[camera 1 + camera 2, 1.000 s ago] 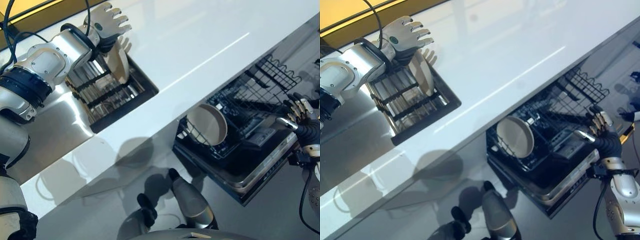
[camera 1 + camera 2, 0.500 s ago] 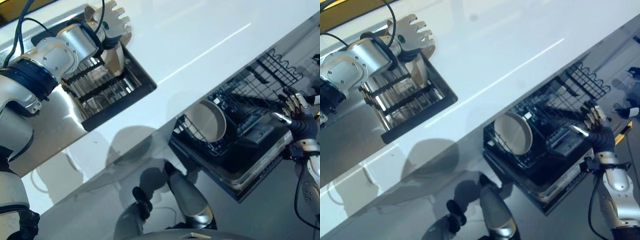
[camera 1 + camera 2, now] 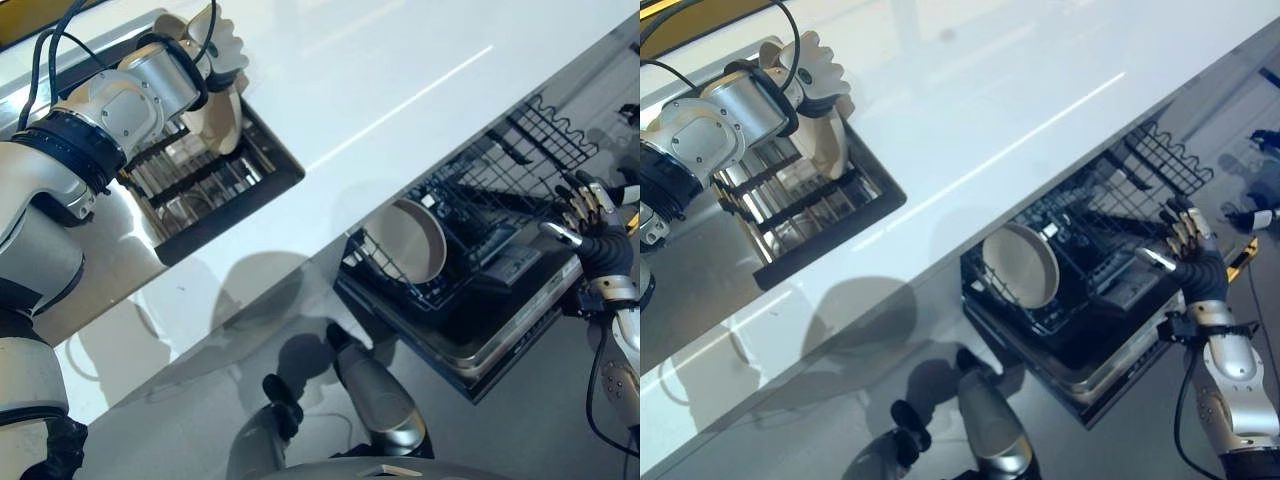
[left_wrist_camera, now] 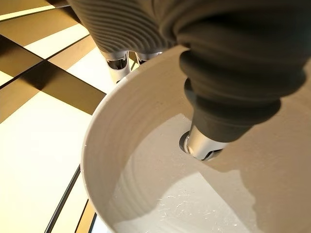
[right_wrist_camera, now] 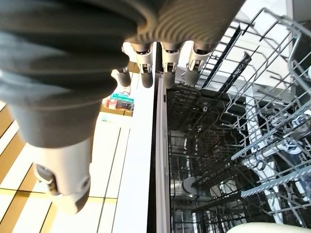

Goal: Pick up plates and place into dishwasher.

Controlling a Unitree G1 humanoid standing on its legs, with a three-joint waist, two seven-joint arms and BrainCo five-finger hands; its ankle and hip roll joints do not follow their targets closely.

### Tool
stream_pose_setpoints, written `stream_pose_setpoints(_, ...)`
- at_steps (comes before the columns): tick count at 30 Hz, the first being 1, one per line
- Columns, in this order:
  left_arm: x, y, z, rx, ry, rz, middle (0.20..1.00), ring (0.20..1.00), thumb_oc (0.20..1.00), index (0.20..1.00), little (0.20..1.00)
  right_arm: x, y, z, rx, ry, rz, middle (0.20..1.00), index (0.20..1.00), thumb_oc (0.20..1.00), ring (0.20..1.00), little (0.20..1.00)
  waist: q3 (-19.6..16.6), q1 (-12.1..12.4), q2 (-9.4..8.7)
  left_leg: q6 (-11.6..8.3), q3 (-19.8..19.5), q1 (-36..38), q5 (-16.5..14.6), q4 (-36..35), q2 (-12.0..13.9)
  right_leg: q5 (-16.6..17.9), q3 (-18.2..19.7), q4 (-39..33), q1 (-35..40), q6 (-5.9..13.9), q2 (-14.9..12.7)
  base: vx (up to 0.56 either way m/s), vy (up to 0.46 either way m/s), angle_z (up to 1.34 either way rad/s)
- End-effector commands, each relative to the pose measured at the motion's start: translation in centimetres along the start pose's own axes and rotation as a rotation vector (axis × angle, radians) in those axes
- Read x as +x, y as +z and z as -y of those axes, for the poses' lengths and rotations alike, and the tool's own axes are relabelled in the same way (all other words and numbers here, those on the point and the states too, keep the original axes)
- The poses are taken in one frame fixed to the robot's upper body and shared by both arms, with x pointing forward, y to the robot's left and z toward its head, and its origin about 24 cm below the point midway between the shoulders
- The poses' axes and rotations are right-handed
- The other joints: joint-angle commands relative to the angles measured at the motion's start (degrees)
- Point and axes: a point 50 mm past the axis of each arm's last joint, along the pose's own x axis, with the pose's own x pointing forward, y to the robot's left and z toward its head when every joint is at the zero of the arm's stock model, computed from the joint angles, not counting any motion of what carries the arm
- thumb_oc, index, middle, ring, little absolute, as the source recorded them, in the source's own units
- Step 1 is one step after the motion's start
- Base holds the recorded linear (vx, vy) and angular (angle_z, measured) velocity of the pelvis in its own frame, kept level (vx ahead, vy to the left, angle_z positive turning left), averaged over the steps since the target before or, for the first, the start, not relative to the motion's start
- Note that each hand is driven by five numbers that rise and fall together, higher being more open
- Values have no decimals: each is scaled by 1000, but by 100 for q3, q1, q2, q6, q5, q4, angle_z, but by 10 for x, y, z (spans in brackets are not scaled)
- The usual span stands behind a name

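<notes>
The left hand (image 3: 215,45) is clamped on a pale plate (image 3: 218,112) standing on edge in the dish rack (image 3: 205,185) sunk into the white worktop (image 3: 400,70); in its wrist view the thumb presses inside the bowl of the plate with the fingers behind the rim. The lift should go straight up along the slots, so the rim clears the wires before any swing. Over at the dishwasher basket (image 3: 1110,230), which already holds one bowl (image 3: 1020,265), the right hand (image 3: 1188,255) hovers beside the rack with fingers relaxed and empty.
</notes>
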Motion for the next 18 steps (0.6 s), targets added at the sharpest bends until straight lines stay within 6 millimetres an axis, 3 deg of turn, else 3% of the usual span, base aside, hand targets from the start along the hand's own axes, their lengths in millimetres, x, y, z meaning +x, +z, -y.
stream_pose_setpoints(1, -13, -45, 4, 15, -13, -165, 200, 200, 200, 200, 200, 12, 26, 12, 17, -45, 156, 1000, 1000, 1000, 1000, 1000, -74, -51, -98, 235, 80, -164, -174, -3, 56, -6, -202, 27, -286, 334, -108, 0, 0, 0)
stream_pose_setpoints(8, -21, -51, 10, 44, 70, -185, 200, 200, 200, 200, 200, 5, 23, 17, 13, -46, 140, 1000, 1000, 1000, 1000, 1000, -275, -8, -63, 249, 100, -12, -152, -114, 50, -5, -228, -88, -119, 344, -144, -10, -4, 0)
stream_pose_setpoints(9, -22, -52, 12, 47, 79, -188, 200, 200, 200, 200, 200, 4, 23, 17, 13, -45, 139, 1000, 1000, 1000, 1000, 1000, -288, -5, -91, 272, 169, -60, 4, -127, 66, 148, -229, -135, -155, 317, -144, -58, -31, 1)
stream_pose_setpoints(11, -27, -56, 16, 53, 125, -210, 200, 200, 200, 200, 200, 0, 22, 17, 12, -42, 130, 1000, 1000, 1000, 1000, 1000, -383, 17, -77, 280, 175, 27, 1, -171, 56, 140, -228, -182, -63, 328, -156, 3, -6, 0)
stream_pose_setpoints(18, -49, -70, 28, -69, 313, -314, 200, 200, 200, 200, 200, -12, 19, 19, 6, -35, 93, 1000, 1000, 1000, 1000, 1000, -700, 91, 23, 317, 184, 403, -3, -423, -14, 111, -217, -379, 306, 384, -206, 57, 34, -1)
